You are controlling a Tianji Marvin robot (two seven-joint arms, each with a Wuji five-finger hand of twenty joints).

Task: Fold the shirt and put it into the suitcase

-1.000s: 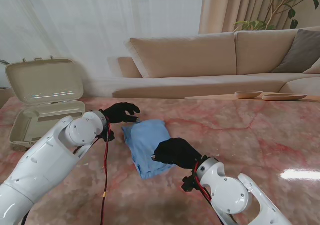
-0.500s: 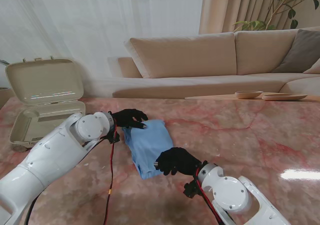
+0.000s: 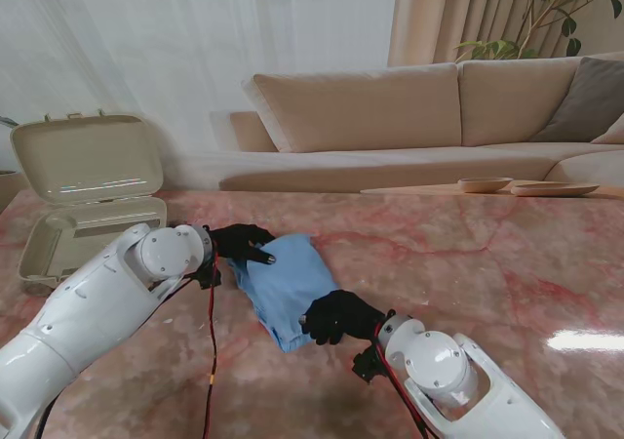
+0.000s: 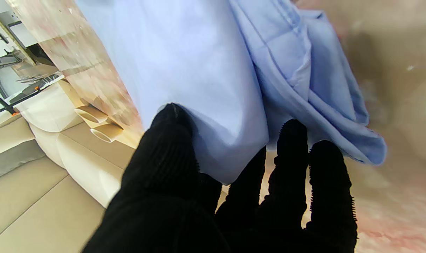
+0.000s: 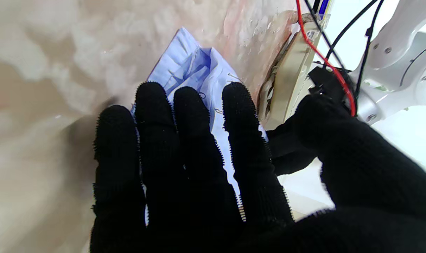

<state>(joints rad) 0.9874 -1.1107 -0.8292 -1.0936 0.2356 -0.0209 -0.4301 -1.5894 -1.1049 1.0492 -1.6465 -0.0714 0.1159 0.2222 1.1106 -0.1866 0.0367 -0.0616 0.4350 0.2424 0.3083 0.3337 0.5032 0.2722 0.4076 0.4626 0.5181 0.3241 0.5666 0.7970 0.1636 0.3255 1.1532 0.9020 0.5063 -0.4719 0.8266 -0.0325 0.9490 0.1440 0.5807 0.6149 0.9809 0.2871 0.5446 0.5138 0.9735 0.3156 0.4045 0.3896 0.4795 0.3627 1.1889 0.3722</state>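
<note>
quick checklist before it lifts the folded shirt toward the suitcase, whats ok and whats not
1. Shirt folded compact: ok, though the wrist view shows loose layers at one edge.
2. Left hand gripping the shirt: ok, thumb over the cloth, fingers under.
3. Right hand gripping: cannot tell; fingers lie flat on the cloth in its wrist view.
4. Suitcase open: ok, lid upright.
5. Suitcase inside free of things: cannot tell, left arm covers part.
6. Table between shirt and suitcase: ok, only the left arm there.

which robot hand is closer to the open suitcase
Left. The left robot hand grips the shirt's far edge, beside the suitcase; the right robot hand is at its near end.
</note>
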